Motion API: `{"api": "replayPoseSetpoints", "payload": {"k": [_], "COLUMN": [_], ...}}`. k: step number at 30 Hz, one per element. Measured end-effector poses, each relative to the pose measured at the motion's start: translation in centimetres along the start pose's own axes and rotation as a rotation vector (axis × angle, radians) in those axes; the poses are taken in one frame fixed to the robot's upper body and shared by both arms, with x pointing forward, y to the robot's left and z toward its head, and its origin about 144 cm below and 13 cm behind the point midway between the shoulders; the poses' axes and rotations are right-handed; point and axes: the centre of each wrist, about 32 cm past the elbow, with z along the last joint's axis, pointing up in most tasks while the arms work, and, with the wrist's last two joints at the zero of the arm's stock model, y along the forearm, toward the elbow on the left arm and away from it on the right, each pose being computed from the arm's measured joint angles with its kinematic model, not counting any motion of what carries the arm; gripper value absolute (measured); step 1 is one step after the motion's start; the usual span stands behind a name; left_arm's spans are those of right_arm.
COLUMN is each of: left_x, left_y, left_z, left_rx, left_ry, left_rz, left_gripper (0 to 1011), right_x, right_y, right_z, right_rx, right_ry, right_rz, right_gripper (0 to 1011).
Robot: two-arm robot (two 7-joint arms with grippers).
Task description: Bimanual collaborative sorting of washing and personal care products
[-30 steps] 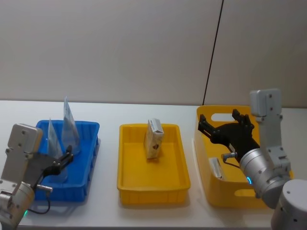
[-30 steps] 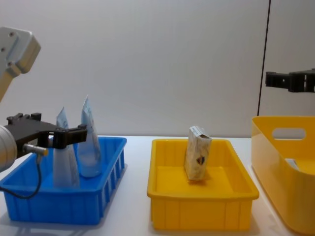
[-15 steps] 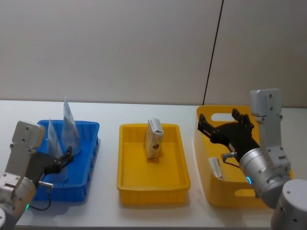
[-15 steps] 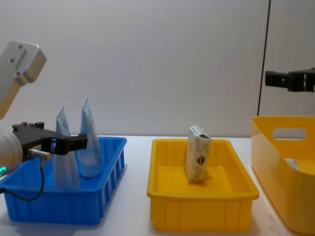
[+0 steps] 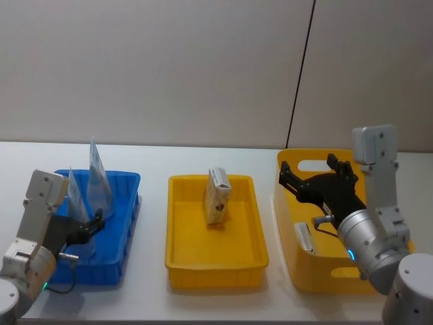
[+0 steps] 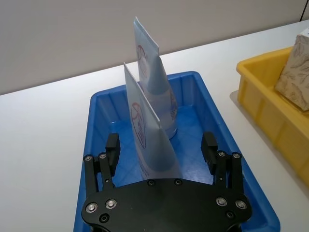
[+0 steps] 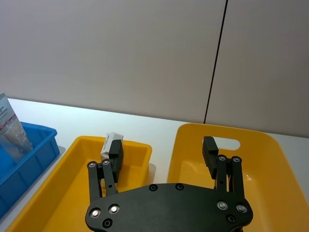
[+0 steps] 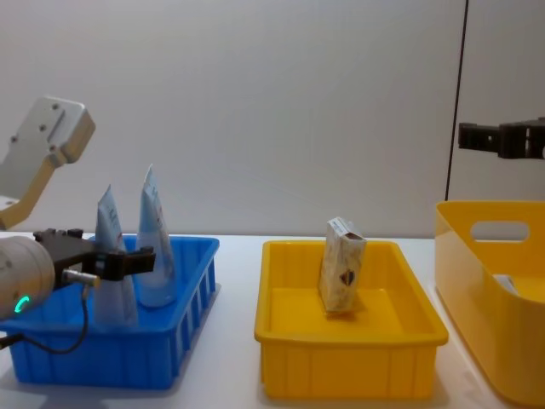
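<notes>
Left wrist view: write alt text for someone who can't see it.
The open left gripper straddles the nearer pale-blue tube, upright in a blue bin, with a second tube behind. A beige packet stands in a neighbouring yellow bin.

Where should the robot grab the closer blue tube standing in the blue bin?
Probably around its middle body, where the nearer tube is rounded, not the thin flat top. Come level from the robot's side: it stands upright, and the open left gripper has a finger on each side.
</notes>
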Motion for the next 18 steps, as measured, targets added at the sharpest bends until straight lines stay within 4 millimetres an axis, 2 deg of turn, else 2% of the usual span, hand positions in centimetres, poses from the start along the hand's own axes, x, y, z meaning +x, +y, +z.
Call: {"api": "replayPoseSetpoints", "payload": {"k": [8, 18], "left_x": [-0.1, -0.4], "left_y": [-1.2, -2.1], "left_z": [-0.4, -0.5], "left_rx": [0.025, 0.039], "left_ry": [-0.002, -0.007], "left_rz": [0.007, 0.01], "left_gripper": [1001, 794], "right_x": [0.0, 0.0], "right_y": [0.0, 0.0], "right_z": [0.0, 0.0], "right_rx": [0.0, 0.0], "right_ry": [0.0, 0.0], "right_rz": [0.0, 0.0], "right_gripper": [1002, 1002]}}
